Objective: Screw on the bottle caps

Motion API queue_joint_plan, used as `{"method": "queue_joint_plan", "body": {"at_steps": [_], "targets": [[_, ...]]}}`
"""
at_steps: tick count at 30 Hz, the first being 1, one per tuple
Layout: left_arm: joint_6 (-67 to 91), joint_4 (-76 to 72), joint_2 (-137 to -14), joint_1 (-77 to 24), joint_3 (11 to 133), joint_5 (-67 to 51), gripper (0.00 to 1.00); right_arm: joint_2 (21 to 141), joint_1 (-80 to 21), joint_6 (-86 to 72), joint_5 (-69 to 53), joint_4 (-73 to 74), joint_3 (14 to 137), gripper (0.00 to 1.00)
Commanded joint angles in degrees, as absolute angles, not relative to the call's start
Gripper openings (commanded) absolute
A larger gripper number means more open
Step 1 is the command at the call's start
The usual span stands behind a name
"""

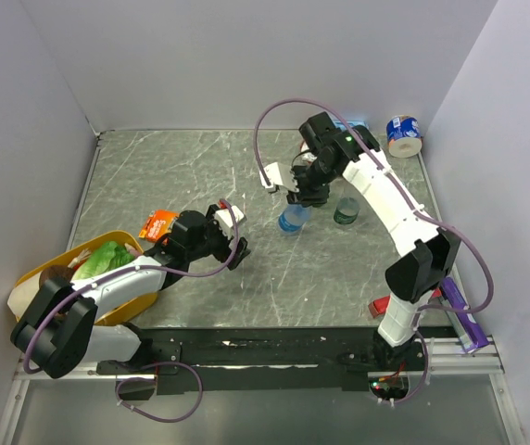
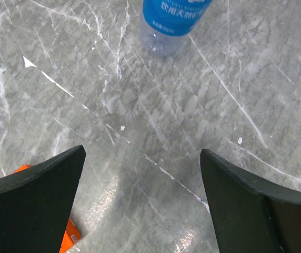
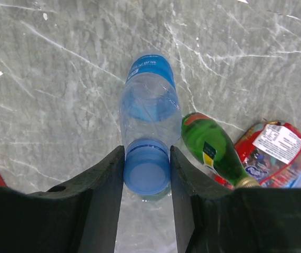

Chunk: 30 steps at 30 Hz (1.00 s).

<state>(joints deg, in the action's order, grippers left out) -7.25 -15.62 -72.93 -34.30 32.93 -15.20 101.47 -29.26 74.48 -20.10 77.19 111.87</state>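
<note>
The clear water bottle (image 1: 292,220) with a blue label stands upright mid-table. It also shows in the right wrist view (image 3: 148,103). My right gripper (image 1: 303,193) is directly above it, and in the right wrist view the gripper (image 3: 147,158) is shut on the plain blue cap (image 3: 147,173) sitting on the bottle's neck. The dark green bottle (image 1: 346,211) stands just right of the clear one and shows in the right wrist view too (image 3: 212,143); its top is hidden behind my finger. My left gripper (image 1: 235,243) is open and empty over bare table (image 2: 142,153), near the clear bottle's base (image 2: 166,31). The other two caps are not visible.
A yellow basket (image 1: 33,278) with green contents sits at the left edge. An orange packet (image 1: 158,224) lies by my left gripper (image 2: 66,232). A blue-and-white can (image 1: 403,135) lies at the back right. A red-and-white packet (image 3: 274,147) lies beside the green bottle. A purple item (image 1: 461,315) is at the right front.
</note>
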Motion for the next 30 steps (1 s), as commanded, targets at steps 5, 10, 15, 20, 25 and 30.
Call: {"method": "queue_joint_plan", "body": {"at_steps": [5, 10, 15, 20, 25, 30], "targets": [[-6.15, -19.51, -73.48, -34.1, 33.31, -17.31, 0.96, 103.45, -29.62, 73.39, -21.71, 90.18, 115.58, 0.15], [-11.59, -22.67, -75.93, -34.01, 33.92, -20.39, 0.96, 105.73, -29.62, 71.98, -22.15, 90.09, 117.86, 0.22], [-13.88, -26.1, -78.22, -34.1, 35.07, -23.02, 0.96, 108.36, -29.71, 69.97, -22.85, 90.09, 122.68, 0.32], [-14.32, -31.89, -81.21, -34.1, 35.86, -24.52, 0.96, 110.48, -29.62, 69.43, -23.38, 90.0, 125.15, 0.36], [-15.29, -42.25, -85.33, -34.1, 35.68, -20.67, 0.96, 111.79, -29.62, 70.05, -23.47, 90.09, 126.03, 0.3], [-15.65, -49.48, -91.92, -34.01, 40.94, -18.45, 0.96, 113.37, -29.88, 69.52, -23.99, 90.09, 128.23, 0.3]]}}
